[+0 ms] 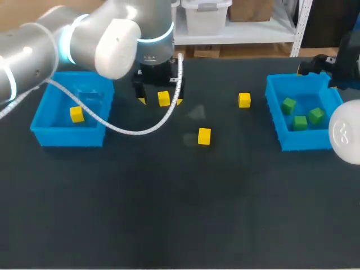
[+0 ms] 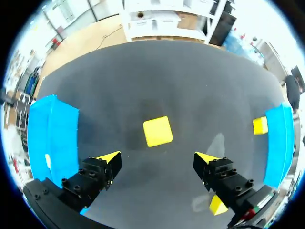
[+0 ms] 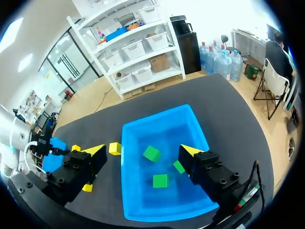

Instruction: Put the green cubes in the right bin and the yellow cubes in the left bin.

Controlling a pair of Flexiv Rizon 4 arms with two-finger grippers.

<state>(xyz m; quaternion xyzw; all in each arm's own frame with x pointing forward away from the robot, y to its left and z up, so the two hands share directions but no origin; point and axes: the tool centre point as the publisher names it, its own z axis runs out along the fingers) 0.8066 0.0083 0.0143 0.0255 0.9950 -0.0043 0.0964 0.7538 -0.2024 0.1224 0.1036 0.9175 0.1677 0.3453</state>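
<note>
The left gripper is hanging released over the table with its fingers spread wide. The first yellow cube is lying flat just ahead of the fingers, in line with the gap between them and touching neither.

This cube is looking small, light and rigid, with smooth flat faces. I am judging that a squeeze on two opposite side faces, with the fingers square to them, is the hold to be aiming for. A grip across the corners is likely to be twisting it loose.

A second cube, also yellow, is sitting nearer and to the right. A third cube, yellow too, is sitting further right, near the right bin.

The left bin is holding one yellow block. The right bin is holding three green cubes, lying close together. The right gripper is hovering released above that bin, grasping nothing.
</note>
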